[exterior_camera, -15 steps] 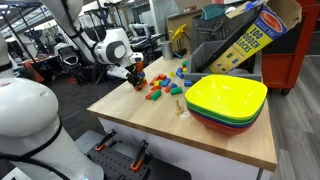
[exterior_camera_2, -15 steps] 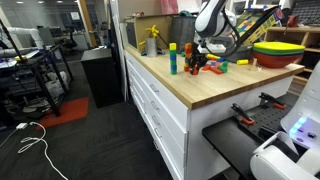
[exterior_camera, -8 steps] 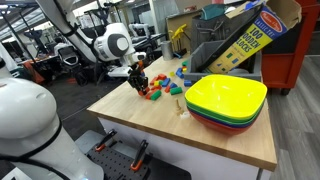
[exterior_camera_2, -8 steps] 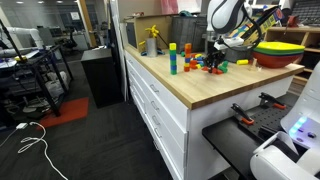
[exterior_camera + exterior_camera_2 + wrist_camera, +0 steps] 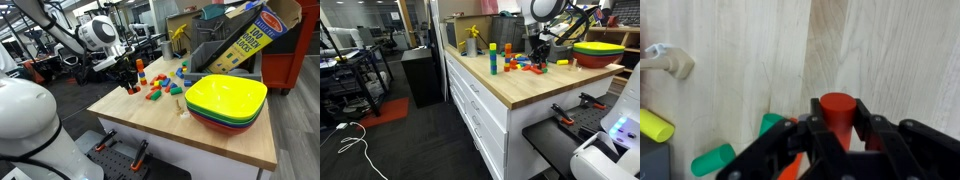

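Note:
In the wrist view my gripper (image 5: 837, 126) is shut on a red wooden cylinder (image 5: 837, 108), its black fingers pressing both sides, just above the wooden table (image 5: 890, 50). Two green cylinders (image 5: 712, 160) and a yellow one (image 5: 654, 125) lie to the left. In both exterior views the gripper (image 5: 128, 82) (image 5: 538, 55) hangs low over the table near the scattered coloured blocks (image 5: 160, 88) (image 5: 525, 66). A small upright block stack (image 5: 140, 68) stands just behind it.
A stack of bright bowls (image 5: 225, 100) (image 5: 598, 48) sits on the table (image 5: 200, 135). A tilted "100 wooden blocks" box (image 5: 250, 35) rests on a grey bin behind. A taller block tower (image 5: 492, 58) stands near the table's edge. A tan wooden peg (image 5: 670, 62) lies on the wood.
The arm has swung its wrist round and shifted a little along the block pile, still low over the table. The jaws stayed shut on the red cylinder.

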Controlling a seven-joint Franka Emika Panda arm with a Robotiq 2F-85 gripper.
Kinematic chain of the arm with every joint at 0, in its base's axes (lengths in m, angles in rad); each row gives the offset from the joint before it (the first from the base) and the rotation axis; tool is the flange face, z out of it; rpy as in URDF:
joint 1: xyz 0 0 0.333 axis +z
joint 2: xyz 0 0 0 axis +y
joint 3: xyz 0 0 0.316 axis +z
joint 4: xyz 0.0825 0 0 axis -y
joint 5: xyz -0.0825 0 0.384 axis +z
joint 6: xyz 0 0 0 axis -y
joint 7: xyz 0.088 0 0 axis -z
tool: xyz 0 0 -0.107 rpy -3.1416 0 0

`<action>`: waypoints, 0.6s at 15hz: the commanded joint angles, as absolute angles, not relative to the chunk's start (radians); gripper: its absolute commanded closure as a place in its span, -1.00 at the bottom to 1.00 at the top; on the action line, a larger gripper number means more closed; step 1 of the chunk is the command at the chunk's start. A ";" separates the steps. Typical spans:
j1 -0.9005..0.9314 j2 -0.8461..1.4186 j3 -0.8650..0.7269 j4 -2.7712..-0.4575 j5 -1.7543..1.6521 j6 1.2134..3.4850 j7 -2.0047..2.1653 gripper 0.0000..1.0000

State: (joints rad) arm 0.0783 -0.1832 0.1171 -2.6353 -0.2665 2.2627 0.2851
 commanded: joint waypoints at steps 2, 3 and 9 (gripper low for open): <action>0.096 -0.188 0.177 -2.599 -0.328 2.102 0.288 0.82; 0.101 -0.183 0.187 -2.592 -0.339 2.083 0.287 0.82; 0.137 -0.153 0.231 -2.576 -0.393 2.067 0.295 0.82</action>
